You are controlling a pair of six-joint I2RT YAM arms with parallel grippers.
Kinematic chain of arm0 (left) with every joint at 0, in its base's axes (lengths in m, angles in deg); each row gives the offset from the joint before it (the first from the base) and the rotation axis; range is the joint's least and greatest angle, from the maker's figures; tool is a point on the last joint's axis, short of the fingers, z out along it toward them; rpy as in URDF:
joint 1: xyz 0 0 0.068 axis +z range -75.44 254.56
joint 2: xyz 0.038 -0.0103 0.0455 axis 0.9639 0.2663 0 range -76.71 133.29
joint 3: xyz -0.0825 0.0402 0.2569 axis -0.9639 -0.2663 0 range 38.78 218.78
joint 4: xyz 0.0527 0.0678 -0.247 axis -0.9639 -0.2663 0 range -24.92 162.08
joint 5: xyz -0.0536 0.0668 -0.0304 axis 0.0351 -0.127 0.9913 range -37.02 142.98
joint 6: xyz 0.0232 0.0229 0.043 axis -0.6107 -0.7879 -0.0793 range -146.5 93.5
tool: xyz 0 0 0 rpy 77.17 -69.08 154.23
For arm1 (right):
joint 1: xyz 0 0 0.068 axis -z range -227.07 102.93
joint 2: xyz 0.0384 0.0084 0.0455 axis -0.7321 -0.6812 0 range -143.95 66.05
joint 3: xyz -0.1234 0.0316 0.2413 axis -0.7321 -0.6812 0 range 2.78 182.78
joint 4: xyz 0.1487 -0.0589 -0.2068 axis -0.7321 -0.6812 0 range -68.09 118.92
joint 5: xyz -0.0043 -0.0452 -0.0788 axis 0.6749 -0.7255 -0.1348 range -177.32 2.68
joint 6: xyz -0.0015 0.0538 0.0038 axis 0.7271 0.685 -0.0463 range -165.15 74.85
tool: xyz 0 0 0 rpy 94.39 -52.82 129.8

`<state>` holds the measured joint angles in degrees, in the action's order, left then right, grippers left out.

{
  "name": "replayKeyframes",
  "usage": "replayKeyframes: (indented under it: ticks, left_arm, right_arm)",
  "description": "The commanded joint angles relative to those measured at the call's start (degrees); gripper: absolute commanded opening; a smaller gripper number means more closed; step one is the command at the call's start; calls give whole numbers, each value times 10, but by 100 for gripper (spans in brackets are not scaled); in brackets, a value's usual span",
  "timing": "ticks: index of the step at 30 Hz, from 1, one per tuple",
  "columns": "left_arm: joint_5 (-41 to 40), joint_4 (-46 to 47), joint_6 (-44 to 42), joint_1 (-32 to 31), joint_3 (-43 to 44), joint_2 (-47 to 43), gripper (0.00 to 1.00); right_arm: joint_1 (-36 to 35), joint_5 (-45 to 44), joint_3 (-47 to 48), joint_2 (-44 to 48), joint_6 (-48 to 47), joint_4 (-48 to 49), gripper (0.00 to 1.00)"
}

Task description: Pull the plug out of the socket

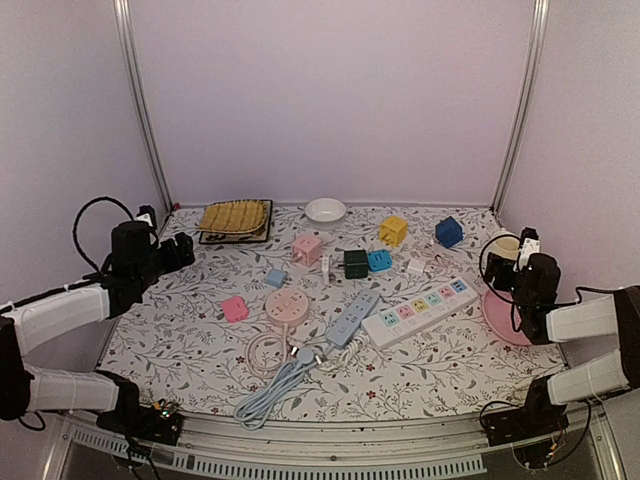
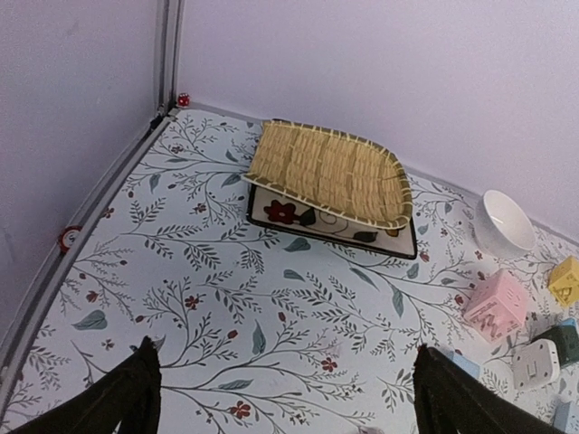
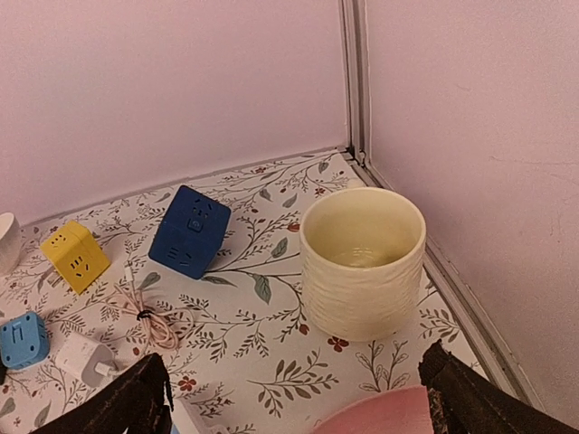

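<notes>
Several sockets lie mid-table: a pink cube socket [image 1: 306,247] with a white plug [image 1: 325,265] close against its right side, a dark green cube [image 1: 355,263], a round pink socket [image 1: 287,306], a blue-grey power strip [image 1: 353,315] and a white strip [image 1: 420,310] with coloured outlets. I cannot tell whether the white plug is seated in the pink cube. My left gripper [image 1: 185,250] hangs open at the far left over bare cloth [image 2: 285,371]. My right gripper [image 1: 500,270] hangs open at the far right [image 3: 294,375], short of a cream cup [image 3: 362,262]. Neither touches anything.
A woven tray [image 2: 330,172] on a dark-rimmed plate and a white bowl [image 2: 505,221] stand at the back. A blue cube [image 3: 190,231], a yellow cube [image 3: 74,256] and a coiled pink cable [image 3: 145,316] lie back right. A pink plate [image 1: 500,318] sits under the right wrist. Cables trail to the front edge [image 1: 270,395].
</notes>
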<state>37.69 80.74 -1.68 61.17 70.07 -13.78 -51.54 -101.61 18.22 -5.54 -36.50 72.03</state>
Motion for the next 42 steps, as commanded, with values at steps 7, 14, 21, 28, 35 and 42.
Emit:
replayKeyframes:
  ticks: [7, 14, 21, 28, 35, 42]
  left_arm:
    - [-50, 165, -90, 12, -99, -37, 97]
    - [-114, 221, -154, 24, -109, -10, 97]
    - [-96, 404, -217, 66, -160, 75, 97]
    - [-43, 547, -280, 73, -148, 183, 97]
    - [10, 615, -260, 103, -152, 242, 97]
    - [38, 678, -266, 109, -176, 265, 97]
  right_arm:
    - [7, 33, -44, -76, -103, 281, 99]
    - [23, 93, -47, -157, -116, 352, 99]
    - [30, 54, -25, -161, -93, 321, 99]
    - [30, 54, -26, -161, -93, 322, 99]
    - [29, 53, -26, -161, -93, 322, 99]
    - [30, 54, -25, -162, -93, 322, 99]
